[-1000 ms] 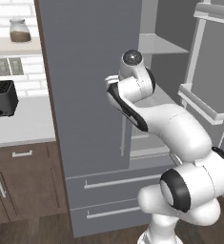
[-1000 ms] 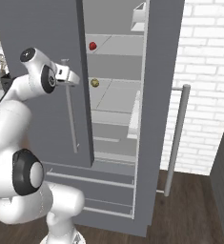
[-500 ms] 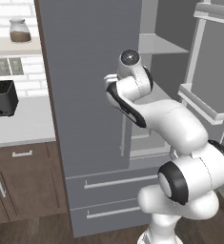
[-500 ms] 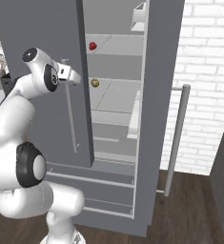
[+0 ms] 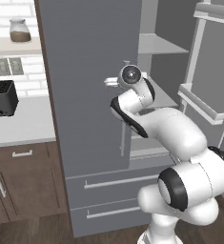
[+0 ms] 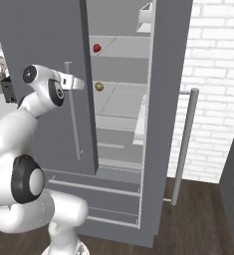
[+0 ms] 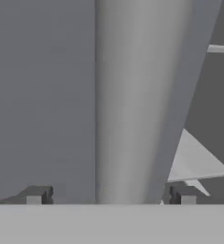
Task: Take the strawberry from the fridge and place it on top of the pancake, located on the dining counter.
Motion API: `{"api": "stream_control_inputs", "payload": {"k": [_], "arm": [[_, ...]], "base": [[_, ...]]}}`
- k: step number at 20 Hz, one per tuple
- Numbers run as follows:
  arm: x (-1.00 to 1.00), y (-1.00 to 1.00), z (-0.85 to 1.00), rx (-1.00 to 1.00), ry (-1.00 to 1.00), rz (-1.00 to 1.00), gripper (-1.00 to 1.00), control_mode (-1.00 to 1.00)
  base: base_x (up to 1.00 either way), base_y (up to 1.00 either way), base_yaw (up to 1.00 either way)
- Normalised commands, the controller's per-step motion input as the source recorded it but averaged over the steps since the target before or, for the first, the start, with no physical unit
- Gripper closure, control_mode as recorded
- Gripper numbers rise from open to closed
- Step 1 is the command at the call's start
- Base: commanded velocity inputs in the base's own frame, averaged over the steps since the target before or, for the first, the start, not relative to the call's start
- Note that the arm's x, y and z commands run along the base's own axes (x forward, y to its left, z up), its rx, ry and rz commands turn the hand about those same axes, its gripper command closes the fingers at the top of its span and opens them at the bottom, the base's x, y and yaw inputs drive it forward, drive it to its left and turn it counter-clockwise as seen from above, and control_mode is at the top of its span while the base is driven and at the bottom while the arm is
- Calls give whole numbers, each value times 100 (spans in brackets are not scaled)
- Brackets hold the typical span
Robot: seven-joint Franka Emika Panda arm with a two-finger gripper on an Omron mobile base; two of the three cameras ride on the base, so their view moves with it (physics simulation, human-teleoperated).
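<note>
A tiny red strawberry [image 6: 96, 48] is sitting on an upper shelf of the grey fridge [image 6: 39, 40], beside white brick, while the gripper [image 7: 108, 195] is gaping wide, empty, around the door handle [image 7: 132, 95].

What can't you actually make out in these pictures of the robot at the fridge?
- Left base view: the strawberry, if there, is hidden by the fridge door and the arm.
- Right base view: the small yellowish-brown item below the strawberry is too small to identify.
- Hand view: the gripper straddles the bar handle; whether its fingertips touch it cannot be told.
- Every view: the upper fridge shelves are cut off by the top edge.
</note>
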Motion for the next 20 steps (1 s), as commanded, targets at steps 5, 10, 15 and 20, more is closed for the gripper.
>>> {"api": "stream_control_inputs", "payload": {"k": [5,10,15,20], "arm": [[9,5,0,0,-2,0,100,-100],[-22,36,-21,-1,6,-7,100,-100],[-58,68,-21,-2,11,-3,100,-100],[-72,79,-24,0,6,-8,100,-100]], "base": [[0,0,0],[0,0,0],[0,0,0],[0,0,0]]}}
